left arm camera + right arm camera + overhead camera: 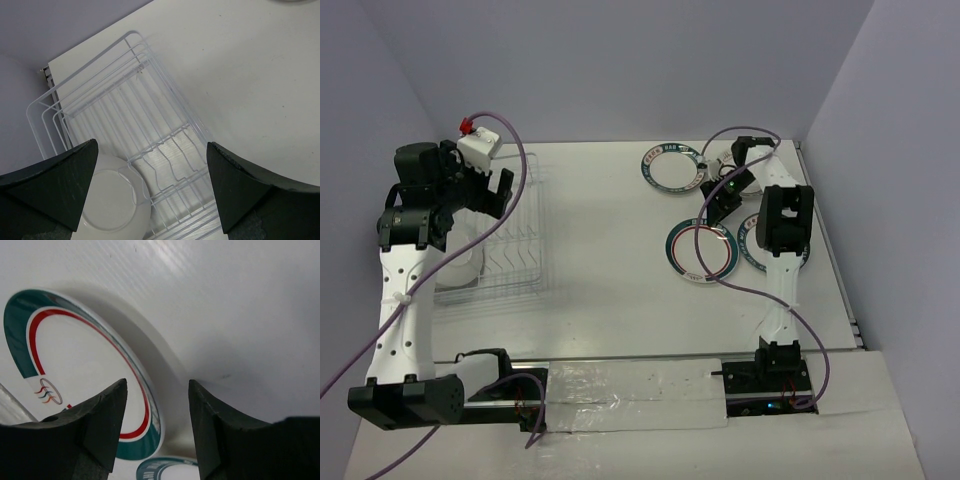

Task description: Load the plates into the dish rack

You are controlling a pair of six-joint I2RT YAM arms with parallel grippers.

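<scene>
The dish rack is a white wire rack at the left. One plate leans in it, showing its plain white underside. My left gripper hangs wide open above the rack and holds nothing. At the right, four plates lie on the table: a far one, a middle one, one partly under the right arm and one behind the right gripper. My right gripper is open. Its jaws straddle the rim of a teal-and-red plate, with gaps on both sides.
The rim of another teal plate shows at the bottom of the right wrist view. A purple cable crosses the middle plate. Walls close the table at the back and at the right edge.
</scene>
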